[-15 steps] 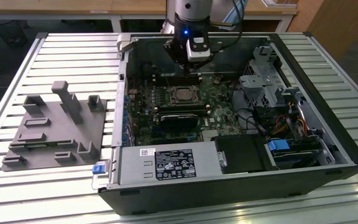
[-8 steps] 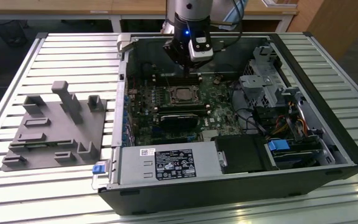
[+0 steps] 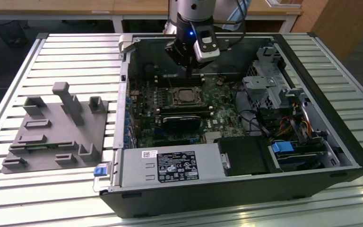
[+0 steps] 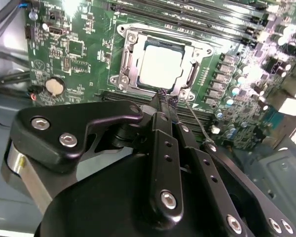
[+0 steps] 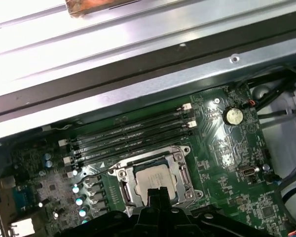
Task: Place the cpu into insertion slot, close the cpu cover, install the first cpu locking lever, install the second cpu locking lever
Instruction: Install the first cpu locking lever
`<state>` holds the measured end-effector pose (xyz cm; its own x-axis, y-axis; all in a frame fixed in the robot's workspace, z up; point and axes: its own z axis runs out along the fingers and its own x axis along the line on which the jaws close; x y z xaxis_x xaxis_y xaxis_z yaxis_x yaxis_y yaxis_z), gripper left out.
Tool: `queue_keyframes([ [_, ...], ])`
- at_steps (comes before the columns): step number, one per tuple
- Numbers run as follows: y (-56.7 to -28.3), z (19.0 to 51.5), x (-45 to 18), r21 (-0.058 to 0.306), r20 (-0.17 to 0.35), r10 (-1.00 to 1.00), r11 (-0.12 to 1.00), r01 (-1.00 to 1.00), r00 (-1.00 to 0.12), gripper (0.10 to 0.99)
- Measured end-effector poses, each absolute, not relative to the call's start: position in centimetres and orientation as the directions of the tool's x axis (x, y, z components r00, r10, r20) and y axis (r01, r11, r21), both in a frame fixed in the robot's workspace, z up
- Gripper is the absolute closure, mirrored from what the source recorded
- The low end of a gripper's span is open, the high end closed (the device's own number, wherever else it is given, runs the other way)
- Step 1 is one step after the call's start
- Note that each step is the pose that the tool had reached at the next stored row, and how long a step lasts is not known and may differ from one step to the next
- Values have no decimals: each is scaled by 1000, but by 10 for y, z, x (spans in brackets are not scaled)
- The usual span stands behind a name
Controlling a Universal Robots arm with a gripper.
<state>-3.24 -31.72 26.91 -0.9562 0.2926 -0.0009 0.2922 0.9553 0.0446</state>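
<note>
The cpu (image 4: 160,66) (image 5: 155,178) lies flat in the insertion slot (image 3: 185,96) on the green board, its silvery top showing. The cpu cover (image 4: 129,55) (image 5: 183,173) is folded down over it, framing the chip. A thin wire locking lever (image 4: 195,121) (image 5: 101,171) sticks out from one corner of the socket, standing off the board. My gripper (image 4: 164,97) (image 5: 158,190) (image 3: 190,74) hovers just above the socket's edge, between it and the memory slots. Its black fingers are pressed together with nothing between them.
Long black memory slots (image 5: 128,136) run beside the socket. A black heatsink block (image 3: 181,120) sits on its other side. A coin battery (image 5: 232,115), cables and drive cages (image 3: 276,94) fill the case. A grey fixture tray (image 3: 55,127) rests on the slatted table.
</note>
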Motion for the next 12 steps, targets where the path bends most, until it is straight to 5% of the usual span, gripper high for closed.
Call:
queue_keyframes([
  [12, -317, 269, -32, 47, -14, 161, 986, 160, -987, 976],
])
